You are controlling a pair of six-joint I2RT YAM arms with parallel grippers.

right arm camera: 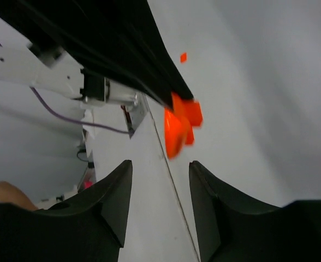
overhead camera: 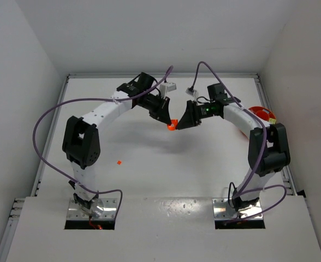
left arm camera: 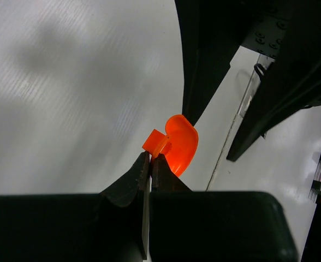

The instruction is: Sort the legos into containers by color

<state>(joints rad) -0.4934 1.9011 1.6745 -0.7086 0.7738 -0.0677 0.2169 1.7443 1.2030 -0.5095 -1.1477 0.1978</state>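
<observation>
Top view: the left gripper [overhead camera: 167, 120] is clenched on a small curved orange lego piece [overhead camera: 172, 126], with the right gripper [overhead camera: 182, 124] just beside it. A tiny orange-red plastic lego [overhead camera: 119, 162] lies on the white table [overhead camera: 149, 180], well off to the left gripper's near side.

Left wrist view: the fingertips pinch the piece's edge.

Right wrist view: the right gripper's jaws stand apart and empty, with the piece just ahead of them. This looks like an orange-sorting step, and the next move likely calls for handing the held piece to the right gripper. No writing is legible.

We see the orange lego piece held tilted above the middle of the bench [overhead camera: 166, 180]; one orange-red lego [overhead camera: 119, 162] lies nearer the left edge.
</observation>
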